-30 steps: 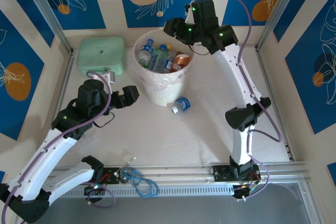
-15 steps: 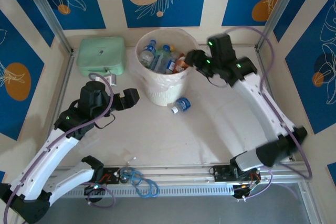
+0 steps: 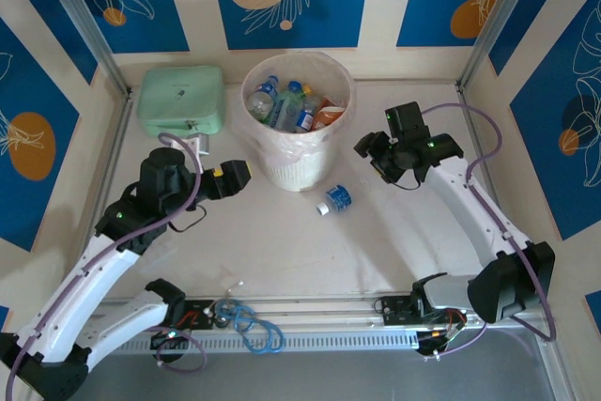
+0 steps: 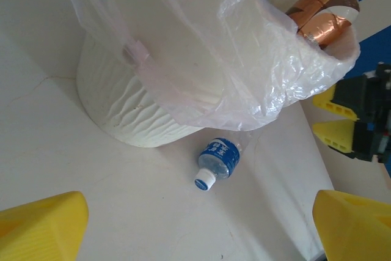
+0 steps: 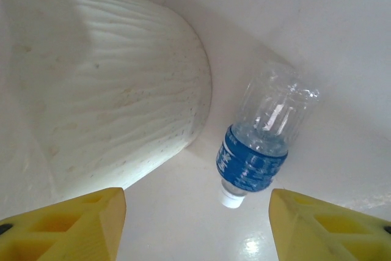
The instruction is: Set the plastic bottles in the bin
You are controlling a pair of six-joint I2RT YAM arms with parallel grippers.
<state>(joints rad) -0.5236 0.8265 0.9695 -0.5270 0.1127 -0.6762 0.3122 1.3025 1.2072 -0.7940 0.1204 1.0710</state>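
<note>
From above, the bin (image 3: 293,164) stands at the far middle of the bench (image 3: 310,251), with a heap of bottles (image 3: 282,105) inside it. One bottle (image 3: 335,200) lies on the bench just in front of the bin's base, on its side. My left jaws hang high to the left of the bin, pointing at it. My right jaws hang to its right, also turned inward, and the loose bottle lies between the two. A mint-green case (image 3: 181,99) sits on the bench left of the bin.

Through my left wrist, my yellow fingertips (image 4: 43,227) sit at the two bottom corners, so the left jaws are spread wide and hold nothing. Ahead is the ribbed white bin (image 4: 134,108) with a clear bag (image 4: 244,77) draped over its rim. The bottle (image 4: 219,158) lies just beside the base, blue label up and white cap toward me. Beyond it are the yellow tips of my right jaws.

Through my right wrist, my fingertips (image 5: 67,227) are likewise far apart at the bottom corners: the right jaws are spread and hold nothing. The bottle (image 5: 259,145) lies ahead between them, cap toward me, just beside the bin (image 5: 104,90).
</note>
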